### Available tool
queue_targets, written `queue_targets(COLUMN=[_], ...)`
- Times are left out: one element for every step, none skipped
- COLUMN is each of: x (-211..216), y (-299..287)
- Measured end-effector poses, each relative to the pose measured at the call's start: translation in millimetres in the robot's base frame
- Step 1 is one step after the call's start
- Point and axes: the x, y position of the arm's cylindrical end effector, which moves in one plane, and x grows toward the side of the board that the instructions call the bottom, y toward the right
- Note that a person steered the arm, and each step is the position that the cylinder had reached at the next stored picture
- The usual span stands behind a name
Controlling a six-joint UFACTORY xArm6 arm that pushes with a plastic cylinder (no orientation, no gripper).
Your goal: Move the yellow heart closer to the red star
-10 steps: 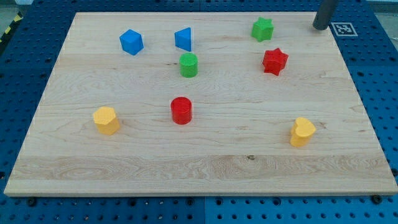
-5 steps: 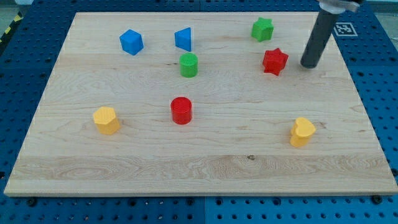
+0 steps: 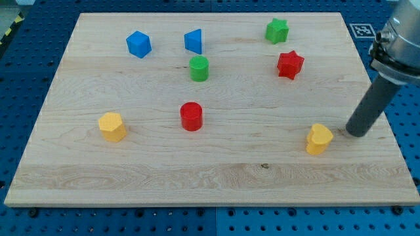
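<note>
The yellow heart [image 3: 319, 138] lies near the view's bottom right of the wooden board [image 3: 79, 164]. The red star [image 3: 290, 64] sits well above it, toward the view's top right. My tip [image 3: 355, 133] stands on the board just to the right of the yellow heart, a small gap away and at about its height in the view. The dark rod rises from it up and to the right.
A green star [image 3: 277, 30] lies above the red star. A green cylinder [image 3: 199, 68], a blue wedge [image 3: 193, 40] and a blue block [image 3: 138, 44] sit at the top left. A red cylinder [image 3: 191, 116] is mid-board; a yellow block [image 3: 112, 126] is at left.
My tip has come from the top right corner, past the right of the red star, down to the right side of the yellow heart. No block has moved.
</note>
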Motion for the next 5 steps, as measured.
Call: queue_targets(x=[12,31,36,14,-8], y=[0,-5,-61,-83,-79])
